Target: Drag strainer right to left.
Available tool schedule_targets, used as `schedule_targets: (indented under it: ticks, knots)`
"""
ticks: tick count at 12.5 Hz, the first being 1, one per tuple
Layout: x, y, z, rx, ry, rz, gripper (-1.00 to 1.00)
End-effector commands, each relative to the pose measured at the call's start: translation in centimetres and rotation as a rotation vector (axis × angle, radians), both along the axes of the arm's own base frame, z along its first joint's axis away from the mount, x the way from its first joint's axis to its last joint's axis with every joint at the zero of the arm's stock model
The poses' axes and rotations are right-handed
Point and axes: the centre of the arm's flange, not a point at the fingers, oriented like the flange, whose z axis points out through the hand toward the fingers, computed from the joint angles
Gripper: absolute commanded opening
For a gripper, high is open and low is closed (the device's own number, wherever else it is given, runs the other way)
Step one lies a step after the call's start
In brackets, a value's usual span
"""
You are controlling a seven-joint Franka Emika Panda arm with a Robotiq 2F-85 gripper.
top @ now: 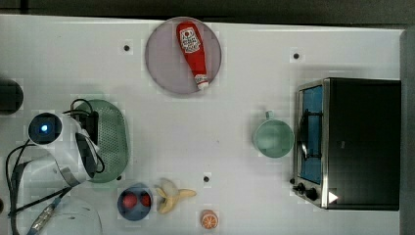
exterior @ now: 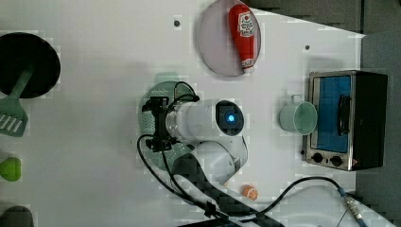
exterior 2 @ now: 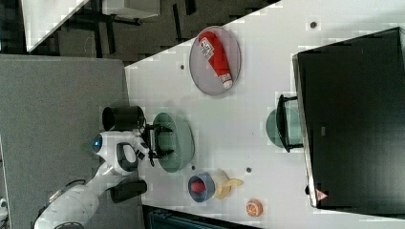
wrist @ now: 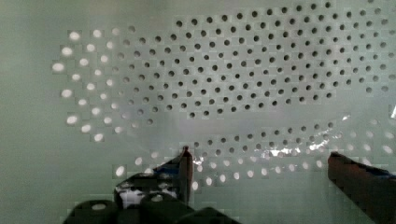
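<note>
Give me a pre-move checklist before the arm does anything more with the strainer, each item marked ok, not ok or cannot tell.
1. Gripper open: ok, its fingers stand wide apart.
2. Gripper over the strainer: ok, the wrist view looks straight into the perforated bowl.
3. Fingers touching the strainer wall: cannot tell.
4. Strainer at the top view's left side of the table: ok, it lies far from the toaster oven and the green mug.
5. Neighbours apart from the strainer: ok for the plate with the ketchup bottle; the blue bowl sits close below it in the top view.
</note>
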Motion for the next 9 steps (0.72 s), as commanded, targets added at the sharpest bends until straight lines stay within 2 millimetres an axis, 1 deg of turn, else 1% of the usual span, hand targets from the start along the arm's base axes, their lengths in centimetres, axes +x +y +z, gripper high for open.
schedule_targets:
  ticks: [1, 4, 6, 7, 8, 9]
  knots:
    - [-0.6, 2.7, 0.0, 0.012, 0.015, -0.002, 1.0]
    - [-0.4, 4.1, 0.0, 0.032, 0.006, -0.005, 1.0]
    - [0.0, 3.9, 0.2, 0.027, 0.001, 0.003, 1.0]
    - [0.3, 3.7, 1.0, 0.025, -0.006, 0.024, 1.0]
    - [0.8, 3.4, 2.4, 0.028, -0.023, 0.079, 1.0]
    - [1.3, 2.9, 4.2, 0.026, -0.028, 0.136, 1.0]
